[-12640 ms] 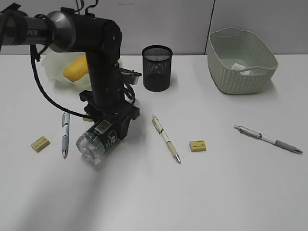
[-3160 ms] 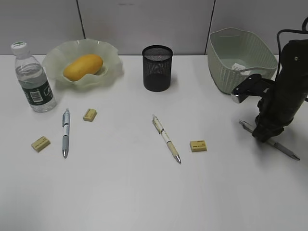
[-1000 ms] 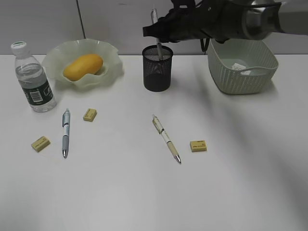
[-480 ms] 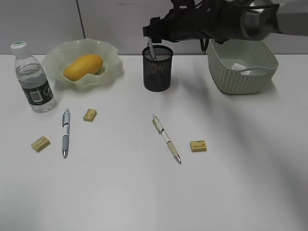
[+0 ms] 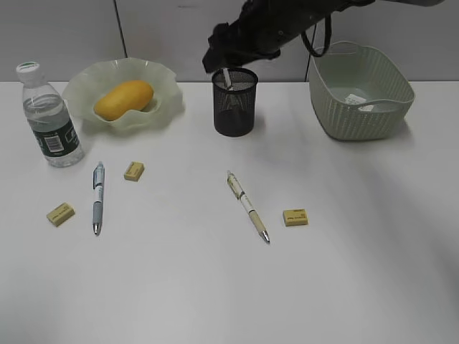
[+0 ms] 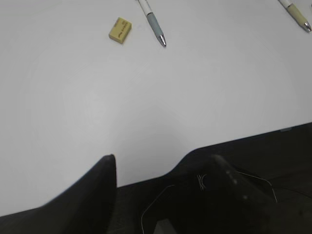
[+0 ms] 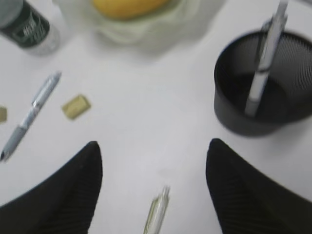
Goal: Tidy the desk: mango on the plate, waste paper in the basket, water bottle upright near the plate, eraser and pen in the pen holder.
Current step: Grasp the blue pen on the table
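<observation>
on the desk (image 5: 215, 287), pen holder (image 5: 234, 102) below open right gripper (image 7: 153, 161).

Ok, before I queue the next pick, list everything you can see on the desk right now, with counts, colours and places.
mango: 1, yellow-orange, in the plate.
plate: 1, pale green, wavy rim, back left.
water bottle: 1, clear, white cap, dark green label, upright left of the plate.
pen holder: 1, black mesh, back centre.
pen in holder: 1, silver-white, leaning inside.
loose pens: 2; blue-grey one at left, cream one at centre.
erasers: 3, yellow; far left, beside the blue-grey pen, right of the cream pen.
basket: 1, sage green, back right.
waste paper: 1, white, in the basket.
desk: 1, white.
right claw: open, empty, above the holder.
left claw: open, over the desk's near edge.
</observation>
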Available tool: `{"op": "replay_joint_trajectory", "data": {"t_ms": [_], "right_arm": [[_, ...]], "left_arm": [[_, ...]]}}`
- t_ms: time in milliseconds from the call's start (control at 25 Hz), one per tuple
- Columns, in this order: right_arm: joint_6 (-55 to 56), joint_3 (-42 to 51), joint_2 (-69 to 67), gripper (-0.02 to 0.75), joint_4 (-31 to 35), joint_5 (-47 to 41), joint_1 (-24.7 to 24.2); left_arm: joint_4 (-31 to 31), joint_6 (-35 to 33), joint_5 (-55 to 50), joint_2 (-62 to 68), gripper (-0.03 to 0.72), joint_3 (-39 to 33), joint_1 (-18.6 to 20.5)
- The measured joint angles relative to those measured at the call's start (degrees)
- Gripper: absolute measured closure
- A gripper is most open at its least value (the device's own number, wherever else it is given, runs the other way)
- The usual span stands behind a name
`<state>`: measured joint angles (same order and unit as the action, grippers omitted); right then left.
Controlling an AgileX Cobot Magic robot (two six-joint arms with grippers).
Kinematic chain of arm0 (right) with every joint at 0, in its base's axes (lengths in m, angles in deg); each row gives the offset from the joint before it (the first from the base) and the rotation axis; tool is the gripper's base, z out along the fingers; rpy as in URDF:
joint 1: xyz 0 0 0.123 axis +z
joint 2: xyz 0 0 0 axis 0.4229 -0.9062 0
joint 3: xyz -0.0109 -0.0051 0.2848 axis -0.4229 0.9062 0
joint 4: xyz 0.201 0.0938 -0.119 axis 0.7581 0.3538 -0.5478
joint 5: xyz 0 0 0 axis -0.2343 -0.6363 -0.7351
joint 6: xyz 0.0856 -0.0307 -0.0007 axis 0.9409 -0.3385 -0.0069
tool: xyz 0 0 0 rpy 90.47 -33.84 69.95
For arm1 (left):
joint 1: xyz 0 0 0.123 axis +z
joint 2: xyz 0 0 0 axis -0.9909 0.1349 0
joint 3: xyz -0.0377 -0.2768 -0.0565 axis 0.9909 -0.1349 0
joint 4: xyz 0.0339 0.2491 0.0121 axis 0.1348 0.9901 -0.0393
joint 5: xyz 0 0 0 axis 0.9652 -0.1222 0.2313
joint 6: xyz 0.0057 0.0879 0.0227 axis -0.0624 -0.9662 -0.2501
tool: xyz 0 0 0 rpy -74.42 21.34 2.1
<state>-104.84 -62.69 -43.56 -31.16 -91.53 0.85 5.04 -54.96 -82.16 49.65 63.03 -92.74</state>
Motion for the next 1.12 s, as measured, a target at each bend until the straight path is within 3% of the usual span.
{"op": "replay_joint_trajectory", "data": {"t_ms": [280,440,800,1120], "right_arm": [[18.0,0.0,2.3,0.219,-17.6,-20.8,0.0],[23.2,0.0,5.1,0.232,-22.6,-29.5,0.0],[29.3,3.9,15.8,0.237,-26.8,-30.8,0.0],[29.9,20.8,30.4,0.238,-26.8,-30.8,0.0]], "left_arm": [[-0.1,0.0,0.0,0.0,0.243,0.0,0.0],[-0.1,0.0,0.0,0.0,0.243,0.0,0.0],[-0.6,0.0,0.0,0.0,0.243,0.0,0.0],[-1.2,0.0,1.2,0.0,0.243,0.0,0.0]]}}
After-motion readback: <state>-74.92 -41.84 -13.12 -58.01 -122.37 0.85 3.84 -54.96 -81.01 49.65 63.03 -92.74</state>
